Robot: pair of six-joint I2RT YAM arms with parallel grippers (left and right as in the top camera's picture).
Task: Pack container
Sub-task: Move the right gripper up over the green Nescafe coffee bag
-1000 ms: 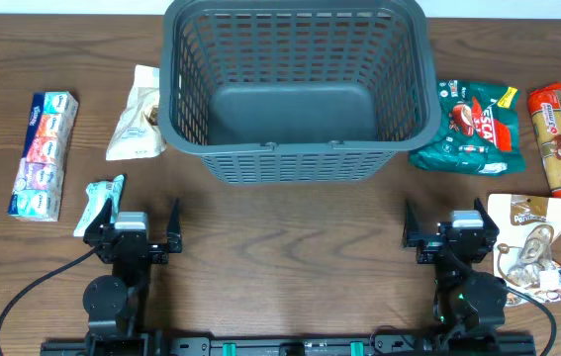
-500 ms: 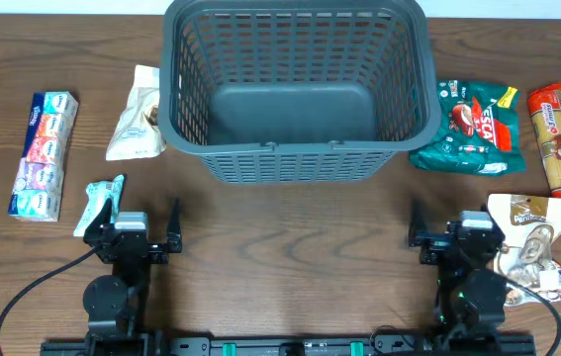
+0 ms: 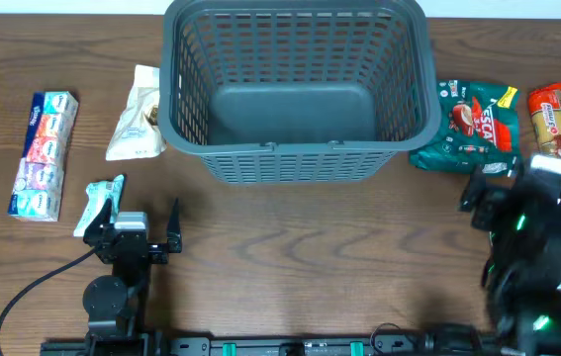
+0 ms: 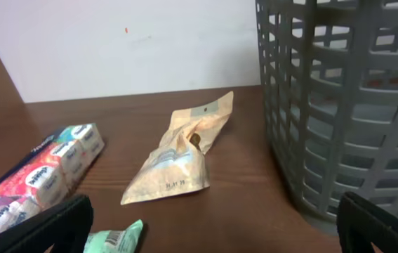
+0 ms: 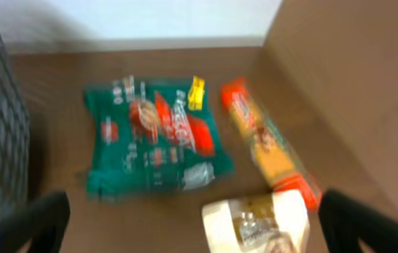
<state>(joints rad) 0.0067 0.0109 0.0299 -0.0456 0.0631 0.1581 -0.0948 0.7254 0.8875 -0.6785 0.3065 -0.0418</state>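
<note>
The large dark grey slotted container (image 3: pixel 295 163) stands empty at the back middle of the table; its wall also fills the right of the left wrist view (image 4: pixel 346 105). My left gripper (image 3: pixel 139 216) rests open and empty at the front left, next to a mint green pack (image 3: pixel 102 203). My right gripper (image 3: pixel 506 188) is raised at the right, blurred, open and empty. In the right wrist view its fingers (image 5: pixel 195 232) hang over a white pack (image 5: pixel 258 221), with a green pack (image 5: pixel 153 137) and an orange pack (image 5: pixel 265 140) beyond.
A colourful tissue pack (image 3: pixel 43 153) and a beige pack (image 3: pixel 140 114) lie left of the container. The green pack (image 3: pixel 470 129) and orange pack (image 3: pixel 557 143) lie to its right. The right arm covers most of the white pack in the overhead view.
The right arm has lifted from its rest at the front right and swung up and right, over the white pack. The left arm and all packs have not moved.
</note>
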